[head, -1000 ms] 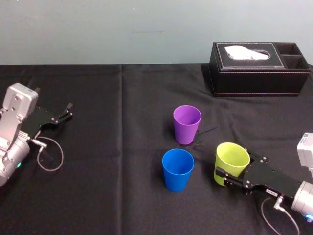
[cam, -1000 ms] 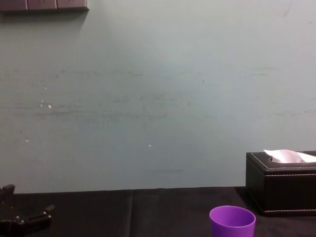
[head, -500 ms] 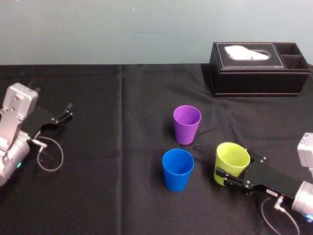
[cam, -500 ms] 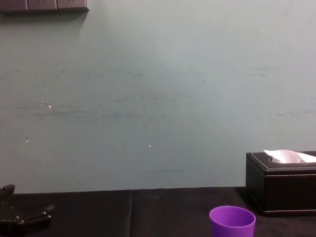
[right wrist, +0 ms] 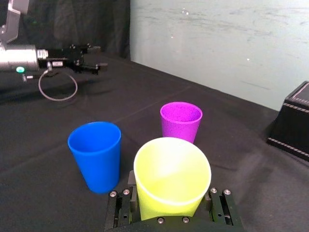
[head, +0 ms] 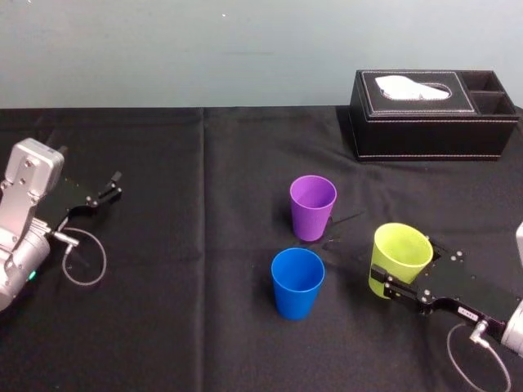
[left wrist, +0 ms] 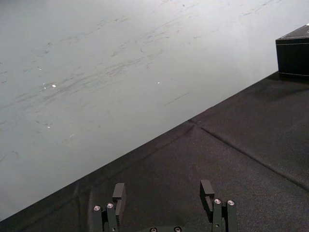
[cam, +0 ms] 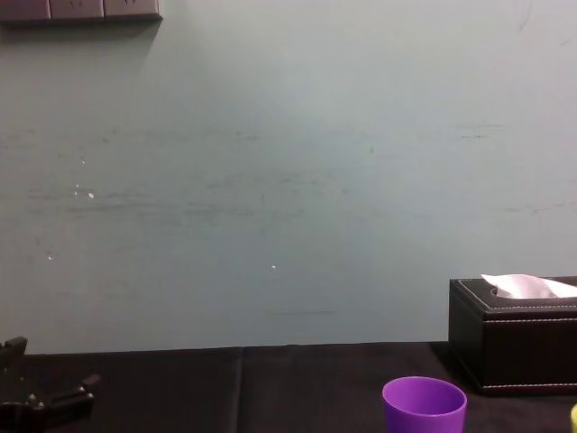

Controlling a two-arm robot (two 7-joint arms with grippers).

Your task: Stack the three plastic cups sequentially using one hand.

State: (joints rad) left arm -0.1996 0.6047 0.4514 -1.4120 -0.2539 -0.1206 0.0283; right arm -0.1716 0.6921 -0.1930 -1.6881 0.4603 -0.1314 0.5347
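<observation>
The right claw (head: pixel 411 273) grips the yellow-green cup (head: pixel 399 255) by its lower wall, holding it slightly tilted just right of the blue cup (head: pixel 297 282) on the desk (head: pixel 204 245). The purple cup (head: pixel 312 206) stands behind the blue cup; the left claw (head: pixel 106 189) sits parked far left, fingers apart.

Purple cup (head: pixel 312 207), blue cup (head: pixel 297 282) and yellow-green cup (head: pixel 400 260) are showing smooth, faintly glossy plastic. The bench cloth (head: pixel 196 245) is lying matt black and creased. The tissue box (head: pixel 425 122) is showing black leather-look panels with pale stitching, and white paper tissue (head: pixel 409 86) is crumpling at its slot. The right gripper (right wrist: pixel 171 193) is presenting matt black fingers (right wrist: pixel 118 212) with bright metal screws.
</observation>
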